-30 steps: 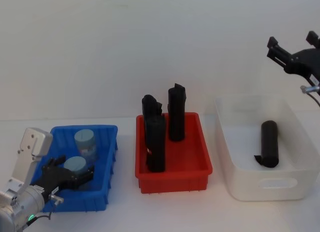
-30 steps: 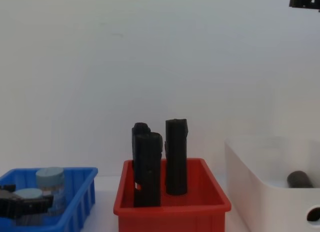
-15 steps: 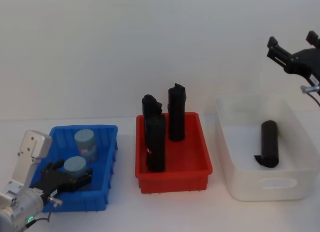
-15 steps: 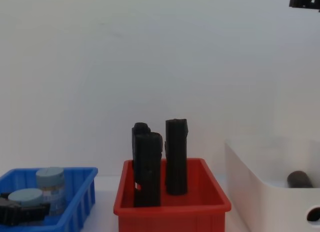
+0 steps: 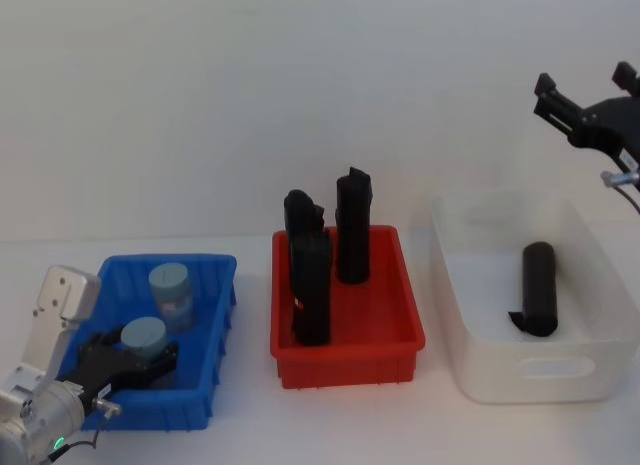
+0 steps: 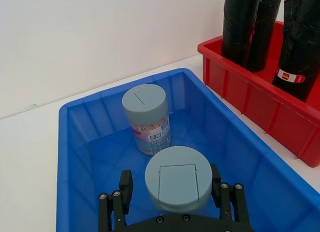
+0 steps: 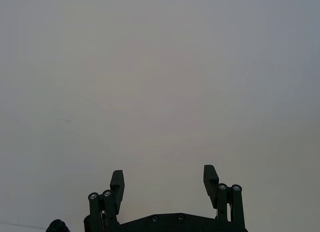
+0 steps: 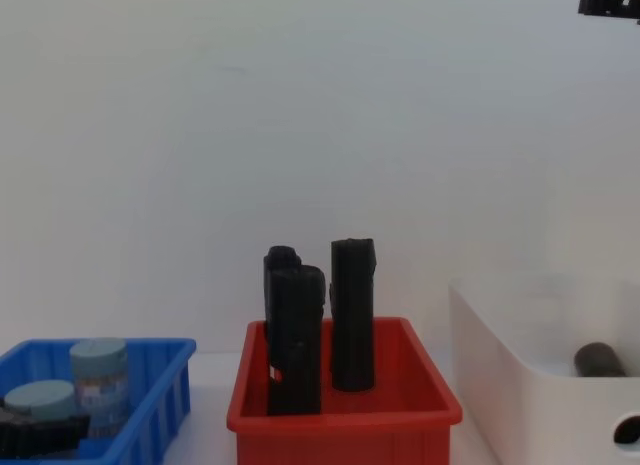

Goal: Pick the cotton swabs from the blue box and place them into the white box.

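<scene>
two tubs of cotton swabs sit inside the blue box (image 5: 216, 315): the far tub (image 5: 169, 285) stands free near its back wall, and the near tub (image 5: 143, 335) stands upright at its front between the left gripper's open fingers. the white box (image 5: 540, 370) lies well to the blue box's right, past a red bin (image 5: 345, 360). the right gripper (image 5: 587, 81) hangs high up, farther right still, fingers apart.

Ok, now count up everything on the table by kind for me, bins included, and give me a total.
Cotton swab tubs: 2, both in the blue box
Black upright blocks: 3, standing in the red bin
Black roll: 1, lying in the white box
Bins: 3, blue, red and white
Total: 9
</scene>
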Robot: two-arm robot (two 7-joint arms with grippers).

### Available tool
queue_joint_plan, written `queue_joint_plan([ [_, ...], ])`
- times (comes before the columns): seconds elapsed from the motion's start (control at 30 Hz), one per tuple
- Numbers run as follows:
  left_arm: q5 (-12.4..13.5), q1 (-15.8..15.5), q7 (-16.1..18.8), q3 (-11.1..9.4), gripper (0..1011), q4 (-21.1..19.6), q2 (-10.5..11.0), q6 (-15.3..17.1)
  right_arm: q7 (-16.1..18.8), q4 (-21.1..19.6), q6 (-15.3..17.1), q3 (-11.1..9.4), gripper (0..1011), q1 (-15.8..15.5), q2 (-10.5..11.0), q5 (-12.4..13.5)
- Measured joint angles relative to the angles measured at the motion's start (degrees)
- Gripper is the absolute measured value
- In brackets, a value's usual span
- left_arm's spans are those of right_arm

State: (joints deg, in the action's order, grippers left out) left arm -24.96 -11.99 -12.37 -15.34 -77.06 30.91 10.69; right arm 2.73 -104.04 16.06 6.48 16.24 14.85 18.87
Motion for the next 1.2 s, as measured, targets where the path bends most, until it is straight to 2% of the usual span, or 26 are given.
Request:
queue_joint_plan([
  [0.13,0.0,0.0,0.2,0.0,855,0.1,0.0,0.0,0.0,0.0,0.0,0.0,1002,0.0,0.0,0.0],
  [0.17,0.0,0.0,0.2,0.0,855,0.1,0.0,0.0,0.0,0.0,0.0,0.0,1002,0.0,0.0,0.0],
  [0.27,-0.1,0.0,0.2,0.1,761,0.2,0.0,0.0,0.0,0.0,0.0,0.0,1002,0.0,0.0,0.0],
  [0.3,-0.1,0.0,0.3,0.1,702,0.2,0.0,0.1,0.0,0.0,0.0,0.0,1002,0.0,0.0,0.0],
  [0.4,-0.1,0.0,0.3,0.1,668,0.2,-0.1,0.1,0.0,0.0,0.0,0.0,1002,0.0,0.0,0.0],
  [0.87,0.0,0.0,0.5,0.1,668,0.1,-0.1,0.1,0.0,0.0,0.0,0.0,1002,0.0,0.0,0.0],
  [1.2,1.4,0.5,1.6,0.4,666,-3.9,0.4,-0.7,0.0,0.0,0.0,0.0,1002,0.0,0.0,0.0],
])
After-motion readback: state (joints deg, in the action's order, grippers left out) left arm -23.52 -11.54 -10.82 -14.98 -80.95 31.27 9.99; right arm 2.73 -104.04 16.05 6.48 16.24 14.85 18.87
